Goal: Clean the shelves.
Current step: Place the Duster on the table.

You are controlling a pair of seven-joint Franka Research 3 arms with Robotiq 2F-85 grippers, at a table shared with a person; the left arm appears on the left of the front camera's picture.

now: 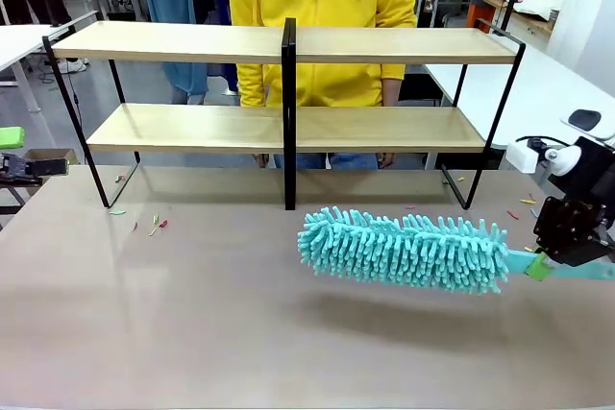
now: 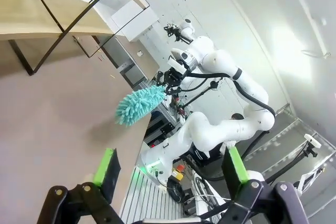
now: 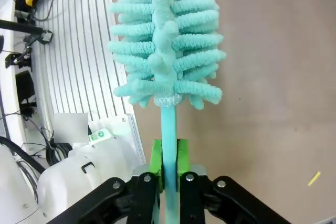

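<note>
Two tiers of light wooden boards make up the shelves (image 1: 288,45), a wide rack on a thin black frame with a black centre post, standing at the far side of the brown table (image 1: 192,333); both boards are bare. A person in a yellow top (image 1: 322,7) stands directly behind the rack, hands low behind the lower board.

Item: teal duster (image 1: 404,249), fluffy microfibre head, held roughly level well above the tabletop, in front of the rack's right half and apart from it. Its flat teal handle runs right into the right gripper (image 1: 540,266), whose green pads (image 3: 155,153) are pressed against the handle on both sides, clamped on it.

Item: left gripper (image 2: 170,169), at the table's left edge in the front view, fingers spread wide with nothing between them.

Item: small coloured scraps (image 1: 157,228) scattered on the table near the rack's left foot, a few more by its right foot.

Room: broad bare tabletop in front of the rack and left of the duster head; open gap between lower board and table, broken by the centre post and the angled end legs. White tables (image 1: 538,84) flank the scene.
</note>
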